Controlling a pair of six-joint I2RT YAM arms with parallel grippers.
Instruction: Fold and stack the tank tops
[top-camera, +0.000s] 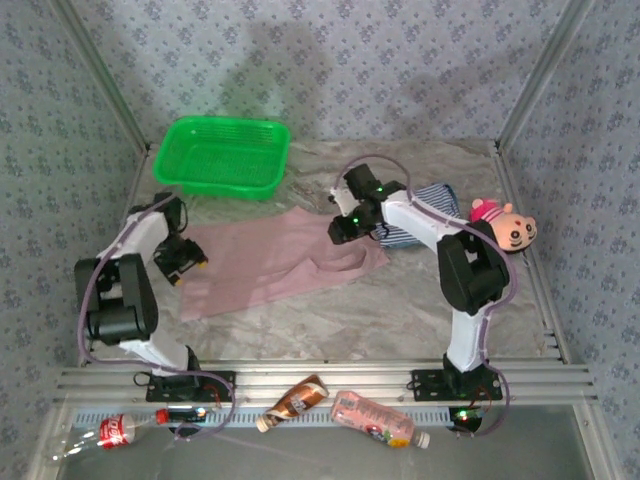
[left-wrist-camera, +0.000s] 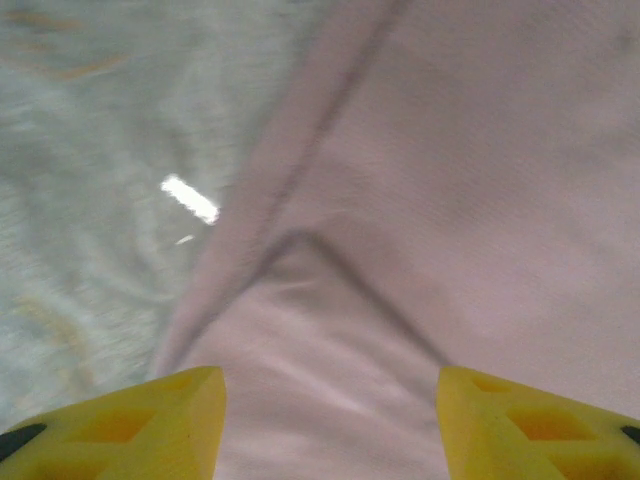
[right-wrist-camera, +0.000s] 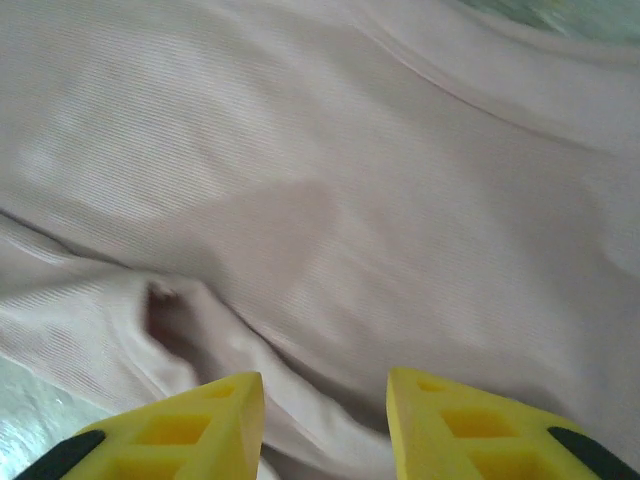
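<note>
The pink top (top-camera: 275, 262) lies on the bench (top-camera: 400, 310), perhaps half folded. The striped top (top-camera: 438, 193) sits far right, unstacked. Left jaws and right jaws both hang released over the pink top.

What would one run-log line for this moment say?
pink tank top: spread out | left gripper: open, over its left edge | right gripper: open, over its right end | striped tank top: farther right

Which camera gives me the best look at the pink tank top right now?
Top external: the whole pink tank top lies spread out on the table. Left wrist gives a blurred close-up of one edge and a crease; right wrist, a close patch with wrinkles.
</note>
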